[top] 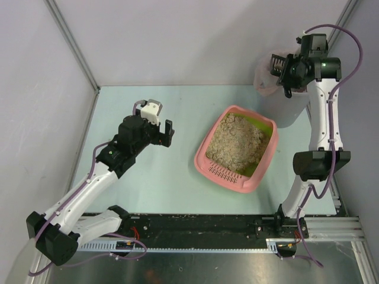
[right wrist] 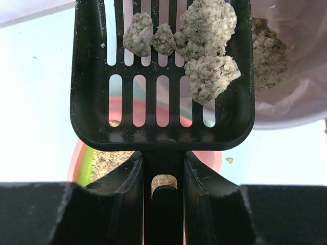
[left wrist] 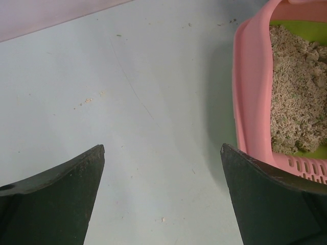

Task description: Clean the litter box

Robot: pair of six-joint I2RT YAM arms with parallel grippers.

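The pink litter box [top: 251,183], lined in yellow-green and filled with beige litter, sits at the table's centre-right. Its pink wall [left wrist: 249,92] shows at the right of the left wrist view. My left gripper [top: 166,133] is open and empty, just left of the box above bare table [left wrist: 162,163]. My right gripper [top: 294,72] is shut on the handle of the black slotted scoop [top: 278,63], raised at the back right over the grey bucket [top: 288,109]. In the right wrist view my gripper [right wrist: 163,171] holds the scoop [right wrist: 163,133] with several litter clumps [right wrist: 207,46] in it.
The bucket's pinkish bag [right wrist: 291,99] holds several clumps. The box [right wrist: 77,162] lies below the scoop in the right wrist view. White walls close the table at the back and left. Litter crumbs [left wrist: 88,101] dot the table.
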